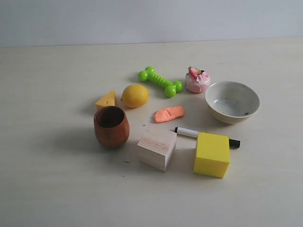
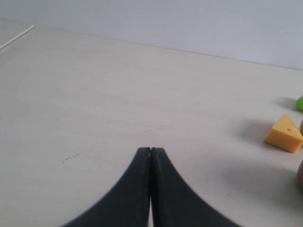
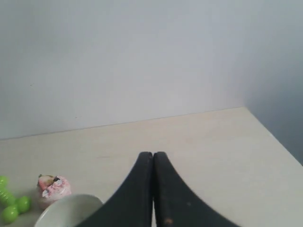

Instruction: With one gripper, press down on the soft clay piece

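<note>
The soft clay piece, a salmon-orange elongated lump, lies flat on the table in the exterior view, between the lemon and the marker. Neither arm shows in the exterior view. My left gripper is shut with its black fingers pressed together over bare table; the clay is out of that view. My right gripper is also shut, with nothing between its fingers, above the table beside the bowl; the clay is out of that view too.
Around the clay stand a cheese wedge, brown wooden cup, wooden cube, yellow block, white bowl, pink toy cake and green dumbbell toy. The cheese wedge shows in the left wrist view; the bowl and cake in the right.
</note>
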Tool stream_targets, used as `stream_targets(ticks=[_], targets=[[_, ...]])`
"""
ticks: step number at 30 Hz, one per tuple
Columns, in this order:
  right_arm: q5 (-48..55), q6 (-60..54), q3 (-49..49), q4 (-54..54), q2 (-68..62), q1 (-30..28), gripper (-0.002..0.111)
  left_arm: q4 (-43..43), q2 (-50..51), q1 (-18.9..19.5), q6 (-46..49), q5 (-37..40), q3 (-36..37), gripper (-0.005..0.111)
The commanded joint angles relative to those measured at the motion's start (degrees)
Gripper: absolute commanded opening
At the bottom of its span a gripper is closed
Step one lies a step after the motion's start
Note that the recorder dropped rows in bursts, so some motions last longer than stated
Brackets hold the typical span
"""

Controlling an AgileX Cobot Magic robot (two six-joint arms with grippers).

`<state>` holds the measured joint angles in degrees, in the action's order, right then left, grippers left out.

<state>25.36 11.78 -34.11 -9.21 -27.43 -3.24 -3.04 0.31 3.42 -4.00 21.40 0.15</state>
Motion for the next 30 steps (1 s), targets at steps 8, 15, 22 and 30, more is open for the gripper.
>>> stream_targets(ticks=[8,15,22,30], targets=[[-1.97,0.24,11.62,0.20,12.08,-2.08,0.000,-0.35,-0.31,-0.05,-0.36,-0.59,-0.15,0.000],[-4.96,0.24,16.57,0.68,14.80,-2.08,0.000,-0.35,-0.31,-0.05,-0.36,-0.59,-0.15,0.000],[-9.30,-3.10,25.64,5.46,22.48,-2.08,0.000,-0.35,-0.31,-0.05,-0.36,-0.59,-0.15,0.000],[-9.51,-13.24,29.60,13.38,24.92,-2.08,0.000,-0.35,-0.31,-0.05,-0.36,-0.59,-0.15,0.000]])
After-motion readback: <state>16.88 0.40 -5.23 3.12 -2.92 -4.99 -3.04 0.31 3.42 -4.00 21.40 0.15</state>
